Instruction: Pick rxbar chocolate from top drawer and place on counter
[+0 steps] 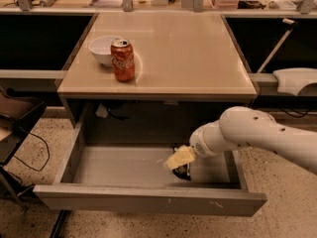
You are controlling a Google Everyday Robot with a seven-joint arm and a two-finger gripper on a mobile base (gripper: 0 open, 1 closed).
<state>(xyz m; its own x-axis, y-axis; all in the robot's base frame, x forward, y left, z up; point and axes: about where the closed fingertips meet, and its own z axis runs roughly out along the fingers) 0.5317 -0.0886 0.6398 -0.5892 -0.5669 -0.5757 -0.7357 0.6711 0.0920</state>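
The gripper (178, 159) is held low inside the top drawer (124, 165), right over the black rxbar chocolate (183, 171), whose print cannot be read and whose grasp cannot be told, while a red Coca-Cola can (122, 59) and a white bowl (101, 49) are seen on the counter (188, 48).

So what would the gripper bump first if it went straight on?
Most likely the rxbar chocolate, the dark bar lying right below the gripper, which points down into the top drawer. Depth is unclear, so it may already be touching.
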